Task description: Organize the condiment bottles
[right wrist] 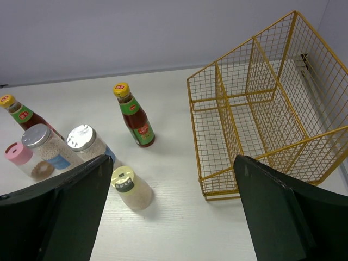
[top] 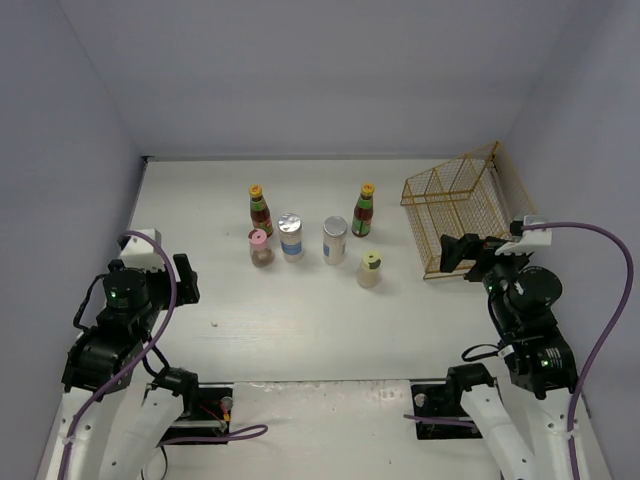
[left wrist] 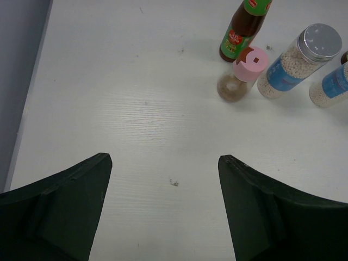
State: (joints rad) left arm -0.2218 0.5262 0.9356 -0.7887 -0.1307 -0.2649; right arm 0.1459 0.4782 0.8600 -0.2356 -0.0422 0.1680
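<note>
Six condiment bottles stand mid-table. Two slim sauce bottles with yellow caps stand at the back left (top: 260, 209) and back right (top: 363, 210). In front are a pink-lidded jar (top: 261, 248), two silver-lidded jars (top: 291, 236) (top: 335, 240) and a pale yellow-green-lidded jar (top: 369, 269). My left gripper (top: 185, 278) is open and empty, left of the group; its wrist view shows the pink-lidded jar (left wrist: 242, 76) ahead to the right. My right gripper (top: 457, 252) is open and empty; the yellow-green-lidded jar (right wrist: 130, 186) lies ahead on its left.
A gold wire basket (top: 445, 178) with divided compartments stands at the back right, close to my right gripper, and holds nothing. It also shows in the right wrist view (right wrist: 239, 48). Grey walls enclose the table on three sides.
</note>
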